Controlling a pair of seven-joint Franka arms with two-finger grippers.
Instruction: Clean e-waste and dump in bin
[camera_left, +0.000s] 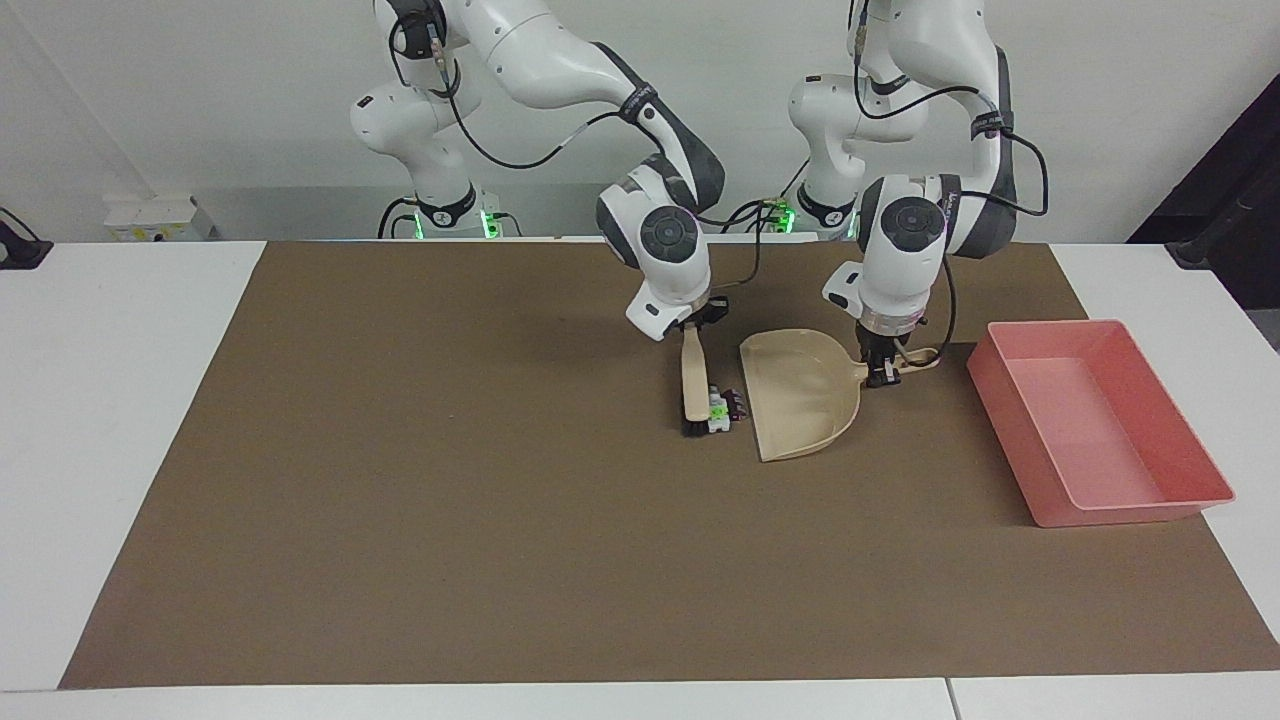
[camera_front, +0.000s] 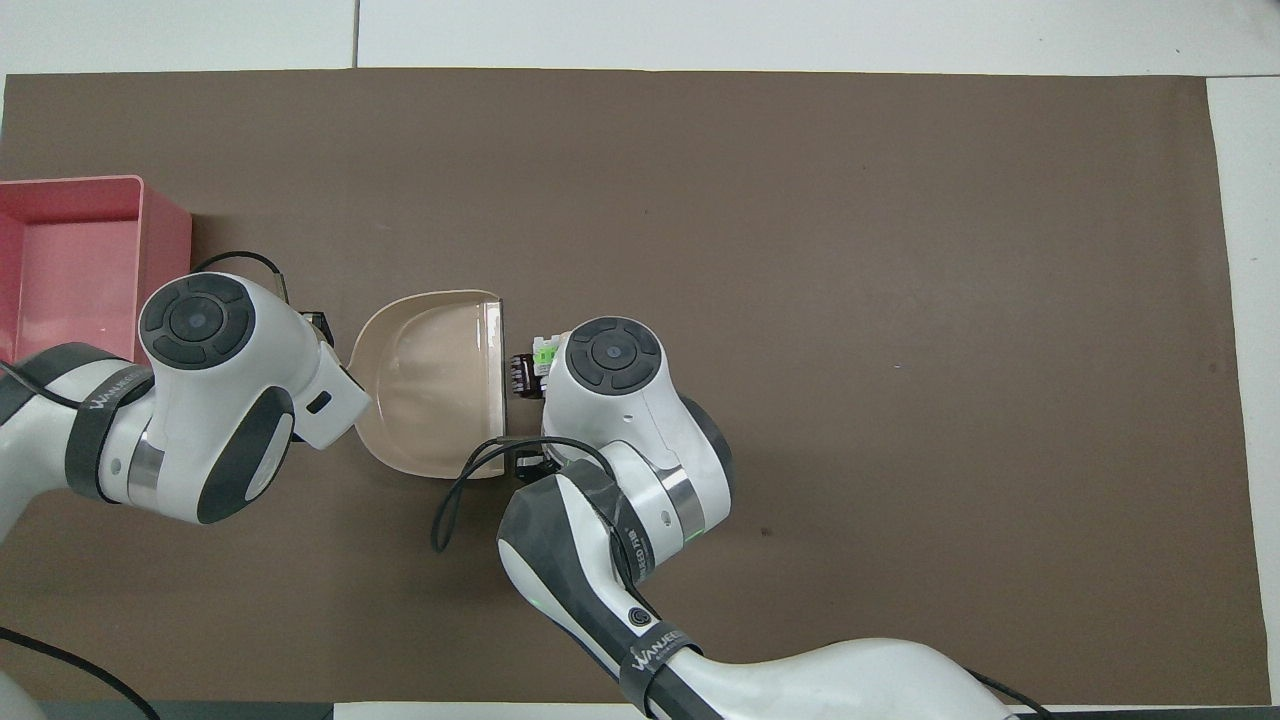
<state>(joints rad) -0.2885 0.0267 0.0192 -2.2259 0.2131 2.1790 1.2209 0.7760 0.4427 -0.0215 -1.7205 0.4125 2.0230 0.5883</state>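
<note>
My right gripper (camera_left: 692, 328) is shut on the handle of a beige brush (camera_left: 691, 385), whose dark bristles rest on the mat. The e-waste lies between brush and dustpan: the white-grey piece with a green label (camera_left: 717, 415) (camera_front: 543, 352) is against the bristles, and the dark block (camera_left: 737, 403) (camera_front: 522, 372) is at the pan's lip. The beige dustpan (camera_left: 800, 400) (camera_front: 430, 380) lies flat with its open mouth toward them. My left gripper (camera_left: 882, 372) is shut on the dustpan's handle. In the overhead view, both wrists hide the grippers and the brush.
The pink bin (camera_left: 1095, 435) (camera_front: 70, 260) stands on the brown mat (camera_left: 450, 520) at the left arm's end of the table, beside the dustpan's handle. White table surface borders the mat.
</note>
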